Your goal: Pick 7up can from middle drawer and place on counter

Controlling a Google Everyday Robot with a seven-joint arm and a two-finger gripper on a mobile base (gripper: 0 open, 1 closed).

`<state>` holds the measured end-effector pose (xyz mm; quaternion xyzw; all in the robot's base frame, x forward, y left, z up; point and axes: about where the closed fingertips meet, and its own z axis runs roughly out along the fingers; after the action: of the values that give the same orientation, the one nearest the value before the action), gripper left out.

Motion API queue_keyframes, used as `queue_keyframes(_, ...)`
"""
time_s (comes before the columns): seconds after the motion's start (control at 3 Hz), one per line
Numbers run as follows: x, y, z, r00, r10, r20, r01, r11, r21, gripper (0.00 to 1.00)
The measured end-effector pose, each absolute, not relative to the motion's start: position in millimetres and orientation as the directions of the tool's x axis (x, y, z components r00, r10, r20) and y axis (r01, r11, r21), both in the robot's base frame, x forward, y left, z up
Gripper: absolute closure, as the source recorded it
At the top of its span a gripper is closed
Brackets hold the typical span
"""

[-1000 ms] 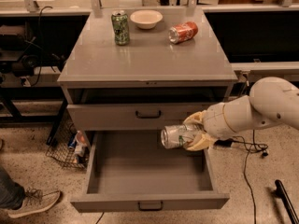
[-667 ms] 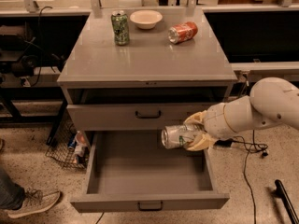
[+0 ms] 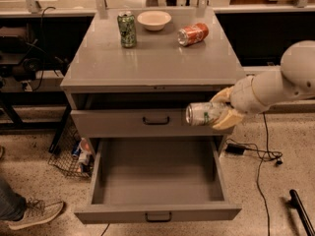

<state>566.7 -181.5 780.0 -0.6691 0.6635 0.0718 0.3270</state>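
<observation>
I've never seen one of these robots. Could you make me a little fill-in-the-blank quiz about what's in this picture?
1. The gripper, shut on the 7up can, is above the open middle drawer, whose inside is ___.
2. The counter holds ___ cans.
3. The orange-red can lies on its ___.
4. The green can stands ___.
Missing words: empty; two; side; upright.

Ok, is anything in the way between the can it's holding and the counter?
Nothing visible. The gripper holds the soda can just below the front edge of the counter. The green can, bowl and orange can sit at the back.
</observation>
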Motion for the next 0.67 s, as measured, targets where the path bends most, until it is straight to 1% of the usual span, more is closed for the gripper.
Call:
queue_keyframes(0.33, 607, -203, 824, 0.098, -0.862, -0.497, -0.919, 0.113, -0.378, 1.00)
queue_keyframes(0.67, 643, -206, 853, 0.109, -0.854, -0.508, -0.909, 0.121, -0.398, 1.00)
